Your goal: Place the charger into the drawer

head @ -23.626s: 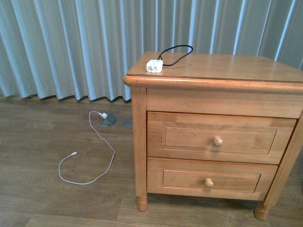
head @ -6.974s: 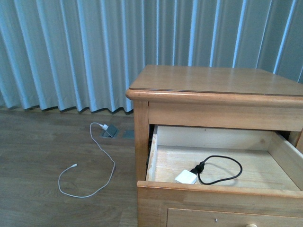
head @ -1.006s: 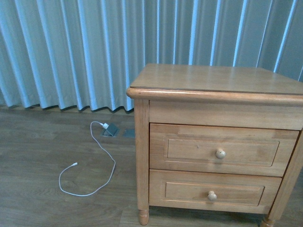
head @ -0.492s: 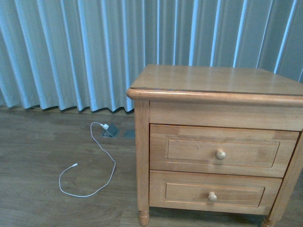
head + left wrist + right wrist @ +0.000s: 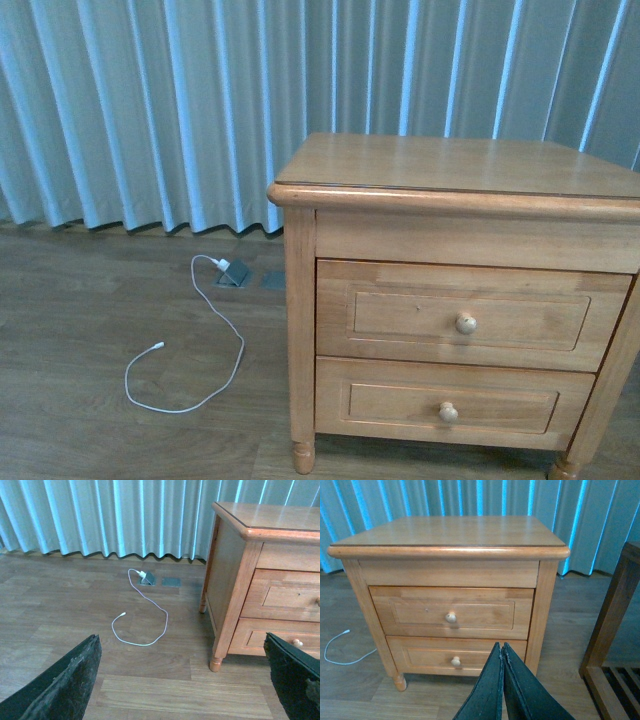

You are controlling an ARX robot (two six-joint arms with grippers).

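One nightstand (image 5: 450,180). Two drawers: upper (image 5: 470,315), lower (image 5: 450,403), each with one knob, both closed. One white cable (image 5: 190,350) lay on floor. Two floor sockets (image 5: 250,278).

Your front view faces the nightstand (image 5: 455,300) head-on from a little above, curtain (image 5: 150,110) behind it. Your left wrist view looks from farther back across the floor, catching the white cable (image 5: 142,622) and the nightstand's corner. Your right wrist view squarely faces both drawers.
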